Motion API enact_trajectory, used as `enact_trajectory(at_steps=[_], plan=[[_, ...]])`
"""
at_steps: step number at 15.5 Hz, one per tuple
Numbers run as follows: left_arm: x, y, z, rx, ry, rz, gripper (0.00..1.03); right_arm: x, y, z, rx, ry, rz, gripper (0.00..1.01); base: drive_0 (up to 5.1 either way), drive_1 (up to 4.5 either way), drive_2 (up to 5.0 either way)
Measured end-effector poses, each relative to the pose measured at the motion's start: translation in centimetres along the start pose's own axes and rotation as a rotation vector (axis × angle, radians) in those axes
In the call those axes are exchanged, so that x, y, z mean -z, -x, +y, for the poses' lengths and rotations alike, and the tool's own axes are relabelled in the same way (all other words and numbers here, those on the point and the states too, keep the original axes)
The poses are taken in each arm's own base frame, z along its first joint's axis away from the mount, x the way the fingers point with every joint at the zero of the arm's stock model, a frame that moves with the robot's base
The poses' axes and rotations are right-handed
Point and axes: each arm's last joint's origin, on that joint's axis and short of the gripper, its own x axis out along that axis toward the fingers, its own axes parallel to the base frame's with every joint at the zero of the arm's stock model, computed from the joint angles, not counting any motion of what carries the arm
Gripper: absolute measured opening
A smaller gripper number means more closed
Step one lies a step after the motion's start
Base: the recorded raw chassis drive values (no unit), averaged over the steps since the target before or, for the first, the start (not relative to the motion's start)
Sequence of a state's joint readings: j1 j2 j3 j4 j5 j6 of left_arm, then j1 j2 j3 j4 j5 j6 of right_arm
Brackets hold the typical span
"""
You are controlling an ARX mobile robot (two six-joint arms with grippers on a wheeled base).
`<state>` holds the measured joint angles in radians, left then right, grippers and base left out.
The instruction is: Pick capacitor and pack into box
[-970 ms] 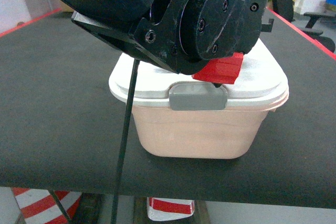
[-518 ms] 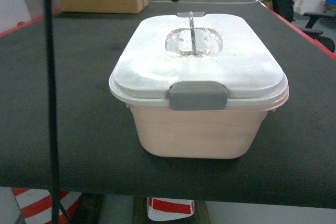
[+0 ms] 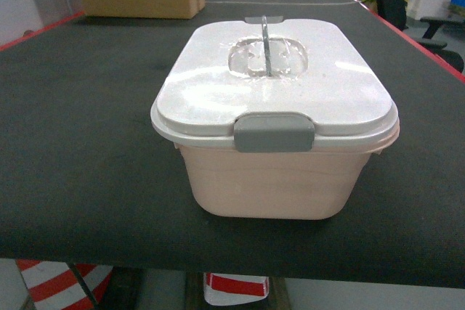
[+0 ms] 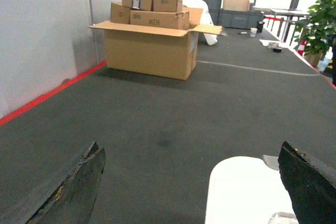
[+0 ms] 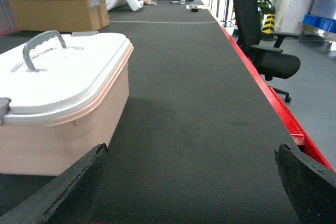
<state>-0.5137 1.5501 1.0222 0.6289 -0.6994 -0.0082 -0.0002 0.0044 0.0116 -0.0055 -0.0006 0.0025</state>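
Sitting shut on the dark surface, the pink box looks stiff, light and smooth, best lifted by its lid handle, while 2 hands are spread wide, holding nothing.

On my head camera, the pale pink box wears a white lid with a grey latch and a clear handle recess. The tabletop is dark charcoal, edged in red along its sides. A brown cardboard carton stands against a pale grey wall. From my wrist cameras, the fingers show black with scuffed, worn edges. I see a black office chair, blue bins, a green plant, and a red-and-white striped base below.
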Motion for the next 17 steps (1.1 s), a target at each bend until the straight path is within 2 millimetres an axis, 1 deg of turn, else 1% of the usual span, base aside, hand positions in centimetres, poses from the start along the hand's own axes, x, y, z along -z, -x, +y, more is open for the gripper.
enact_trajectory(at_steps=[2, 3, 4, 5, 6, 7, 8, 9, 10, 13, 17], plan=[[0.0, 0.2, -0.2, 0.009, -0.007, 0.000, 0.98, 0.0, 0.0, 0.0, 0.000, 0.000, 0.000, 0.98, 0.0, 0.00, 0.0], [0.4, 0.3, 1.0, 0.100, -0.054, 0.058, 0.88, 0.0, 0.0, 0.0, 0.000, 0.000, 0.000, 0.98, 0.0, 0.00, 0.0], [1.6, 1.5, 3.5, 0.156, -0.063, 0.074, 0.76, 0.0, 0.0, 0.0, 0.001, 0.000, 0.001, 0.98, 0.0, 0.00, 0.0], [2.5, 2.8, 5.9, 0.174, -0.059, 0.068, 0.63, 0.0, 0.0, 0.0, 0.000, 0.000, -0.001, 0.98, 0.0, 0.00, 0.0], [3.0, 4.0, 7.9, 0.172, -0.052, 0.053, 0.51, 0.0, 0.0, 0.0, 0.000, 0.000, 0.000, 0.98, 0.0, 0.00, 0.0], [4.2, 5.3, 9.8, 0.167, -0.056, 0.056, 0.36, 0.0, 0.0, 0.0, 0.000, 0.000, 0.000, 0.98, 0.0, 0.00, 0.0], [5.7, 6.6, 11.3, 0.180, -0.066, 0.082, 0.22, 0.0, 0.0, 0.0, 0.000, 0.000, 0.000, 0.98, 0.0, 0.00, 0.0], [6.7, 7.5, 12.3, 0.188, -0.072, 0.098, 0.10, 0.0, 0.0, 0.0, 0.000, 0.000, 0.000, 0.98, 0.0, 0.00, 0.0], [7.1, 8.4, 13.3, 0.185, -0.070, 0.091, 0.02, 0.0, 0.0, 0.0, 0.000, 0.000, 0.000, 0.98, 0.0, 0.00, 0.0], [8.6, 10.8, 15.7, 0.182, -0.068, 0.090, 0.02, 0.0, 0.0, 0.0, 0.000, 0.000, 0.000, 0.98, 0.0, 0.00, 0.0], [9.6, 13.0, 17.4, 0.181, -0.068, 0.090, 0.02, 0.0, 0.0, 0.0, 0.000, 0.000, 0.000, 0.98, 0.0, 0.00, 0.0]])
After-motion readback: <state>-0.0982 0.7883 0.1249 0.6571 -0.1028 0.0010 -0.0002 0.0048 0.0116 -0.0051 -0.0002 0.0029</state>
